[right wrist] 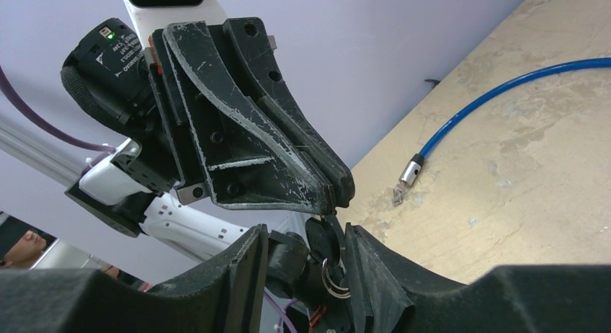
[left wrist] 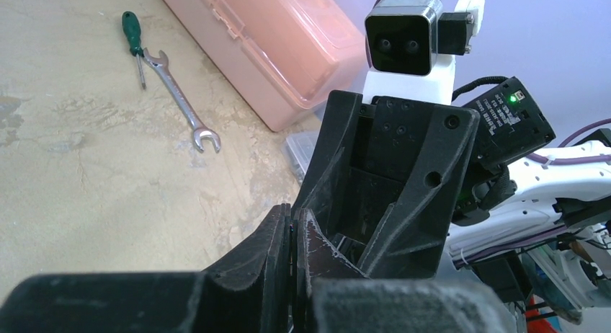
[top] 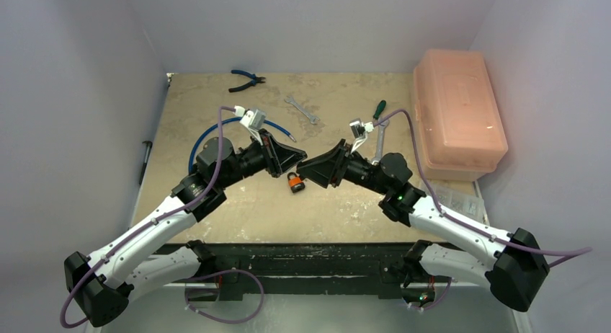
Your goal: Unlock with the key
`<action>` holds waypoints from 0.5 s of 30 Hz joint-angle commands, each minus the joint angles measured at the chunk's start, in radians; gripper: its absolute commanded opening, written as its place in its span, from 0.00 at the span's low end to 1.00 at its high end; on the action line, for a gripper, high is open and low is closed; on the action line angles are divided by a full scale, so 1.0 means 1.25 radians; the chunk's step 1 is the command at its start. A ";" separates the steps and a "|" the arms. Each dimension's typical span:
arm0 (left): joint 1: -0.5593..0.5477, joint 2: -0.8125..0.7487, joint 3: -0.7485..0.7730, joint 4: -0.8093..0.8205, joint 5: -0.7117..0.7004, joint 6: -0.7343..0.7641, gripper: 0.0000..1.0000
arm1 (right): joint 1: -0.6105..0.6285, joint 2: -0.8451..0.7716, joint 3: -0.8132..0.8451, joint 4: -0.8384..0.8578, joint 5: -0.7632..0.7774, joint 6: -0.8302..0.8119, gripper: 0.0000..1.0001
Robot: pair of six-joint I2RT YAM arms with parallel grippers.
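The orange padlock [top: 295, 182] is at the table's middle, where both arms meet tip to tip. My right gripper [top: 301, 171] is partway open above it. In the right wrist view the key's black head [right wrist: 324, 239] and its wire ring show between my right gripper's fingers. My left gripper [right wrist: 344, 194] comes in from the side, shut on the key just over that head. In the left wrist view the left gripper [left wrist: 294, 228] is pressed together and the key is hidden.
A pink plastic box [top: 457, 113] stands at the right edge. A wrench [left wrist: 180, 95] and a green screwdriver [left wrist: 132, 34] lie beside it. A second wrench [top: 301, 109], blue pliers [top: 247, 78] and a blue cable [right wrist: 504, 88] lie further back.
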 commanded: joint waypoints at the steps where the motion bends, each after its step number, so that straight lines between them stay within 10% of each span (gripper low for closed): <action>1: 0.002 -0.016 -0.007 0.055 -0.016 -0.009 0.00 | 0.002 0.007 0.040 0.052 -0.002 0.004 0.48; 15: 0.002 -0.039 -0.012 0.062 -0.048 -0.019 0.00 | 0.001 0.018 0.021 0.068 0.019 0.034 0.46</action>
